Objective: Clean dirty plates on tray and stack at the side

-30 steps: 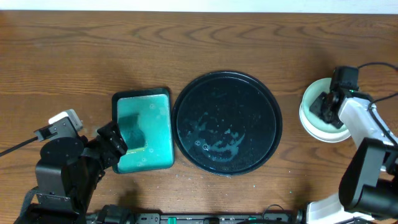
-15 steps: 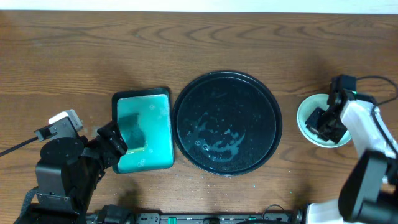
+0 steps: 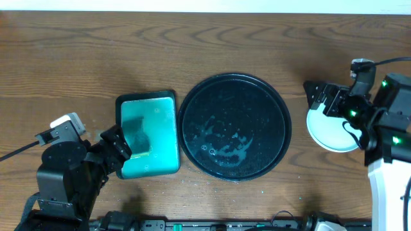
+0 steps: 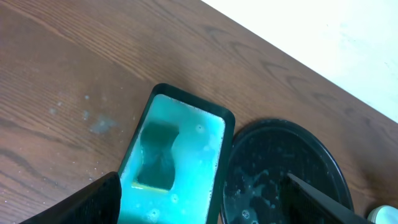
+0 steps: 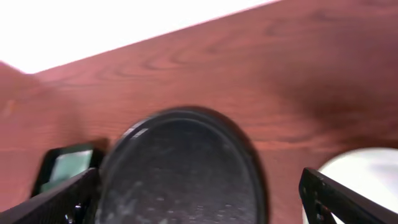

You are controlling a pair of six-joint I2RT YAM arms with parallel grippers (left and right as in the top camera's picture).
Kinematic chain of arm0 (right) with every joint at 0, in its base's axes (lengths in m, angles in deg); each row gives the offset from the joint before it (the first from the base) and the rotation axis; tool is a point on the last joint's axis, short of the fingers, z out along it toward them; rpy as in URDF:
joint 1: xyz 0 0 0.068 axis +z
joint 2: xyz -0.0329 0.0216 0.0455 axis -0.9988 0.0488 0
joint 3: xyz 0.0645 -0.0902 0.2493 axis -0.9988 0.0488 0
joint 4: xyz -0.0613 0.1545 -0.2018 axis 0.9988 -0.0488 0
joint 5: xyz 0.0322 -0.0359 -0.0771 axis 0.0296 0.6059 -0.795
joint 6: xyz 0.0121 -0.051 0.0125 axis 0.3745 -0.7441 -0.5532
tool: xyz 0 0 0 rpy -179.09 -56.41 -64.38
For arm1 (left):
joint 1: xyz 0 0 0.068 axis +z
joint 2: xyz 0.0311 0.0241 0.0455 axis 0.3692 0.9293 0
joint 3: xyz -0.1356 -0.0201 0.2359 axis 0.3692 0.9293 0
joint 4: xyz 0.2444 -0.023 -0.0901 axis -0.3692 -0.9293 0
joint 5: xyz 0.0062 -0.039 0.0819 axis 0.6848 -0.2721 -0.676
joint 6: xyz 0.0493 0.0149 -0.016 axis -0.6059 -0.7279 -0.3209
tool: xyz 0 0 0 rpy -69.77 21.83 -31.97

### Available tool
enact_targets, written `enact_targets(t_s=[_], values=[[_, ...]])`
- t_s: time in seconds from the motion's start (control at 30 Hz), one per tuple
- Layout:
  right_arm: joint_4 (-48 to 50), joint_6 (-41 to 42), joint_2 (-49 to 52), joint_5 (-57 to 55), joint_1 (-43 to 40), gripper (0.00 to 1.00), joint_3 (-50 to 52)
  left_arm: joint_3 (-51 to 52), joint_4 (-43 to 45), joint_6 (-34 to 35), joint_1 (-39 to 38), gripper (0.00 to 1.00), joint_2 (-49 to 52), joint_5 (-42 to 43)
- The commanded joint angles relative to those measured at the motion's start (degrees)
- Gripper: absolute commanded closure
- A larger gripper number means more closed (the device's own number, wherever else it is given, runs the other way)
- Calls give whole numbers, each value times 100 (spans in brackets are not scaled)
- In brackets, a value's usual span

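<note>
The large black tray (image 3: pixel 234 126) lies mid-table, wet-speckled, with no plate on it. It also shows in the left wrist view (image 4: pixel 283 171) and the right wrist view (image 5: pixel 180 168). The plates (image 3: pixel 332 130) sit stacked on the table to its right, a white one on top. Their number cannot be told. They also show in the right wrist view (image 5: pixel 364 180). My right gripper (image 3: pixel 319 97) is open and empty, raised beside the stack's far left edge; its fingers (image 5: pixel 199 180) are spread wide. My left gripper (image 3: pixel 119 146) is open and empty (image 4: pixel 202 186) at the teal tray's left side.
A smaller teal rectangular tray (image 3: pixel 148 133) with soapy water and a green sponge (image 4: pixel 155 155) lies left of the black tray. The right arm's body stands at the right table edge. Bare wood lies along the far side.
My right gripper was down on the plates. It has let go, lifted off and drawn back toward their far left. The left arm has not moved.
</note>
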Motion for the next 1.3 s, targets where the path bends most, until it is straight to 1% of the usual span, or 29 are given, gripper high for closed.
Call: enact_targets(t_s=[0.0,0.53,0.6,0.67,0.7,0.73,0.87,0.9,0.97,1.13,1.27], values=[[-28,-63,-103,452,39,1,-24,-96,4,-13,17,19,0,-7],[-33,-63,-94,452,39,1,-24,-52,-13,-20,20,19,-37,-9],[-31,-61,-94,452,39,1,-24,83,140,-52,111,19,-111,-289],[-31,-63,-94,452,39,1,-24,374,697,-120,280,19,-243,-358],[-33,-63,-94,450,39,1,-24,581,1104,-273,376,19,-345,-345],[-31,-63,-94,452,39,1,-24,822,1526,-450,470,19,-470,-243],[-31,-63,-94,450,39,1,-24,2050,3230,-1661,710,19,-1187,577],[-31,-63,-94,450,39,1,-24,2356,3585,-1856,713,19,-1379,695],[-31,-63,-94,450,39,1,-24,2942,4164,-1982,708,19,-1762,702],[-31,-61,-94,450,39,1,-24,4094,4916,-2210,715,19,-2669,678],[-33,-63,-94,452,39,1,-24,4725,5246,-2363,765,19,-3198,678]])
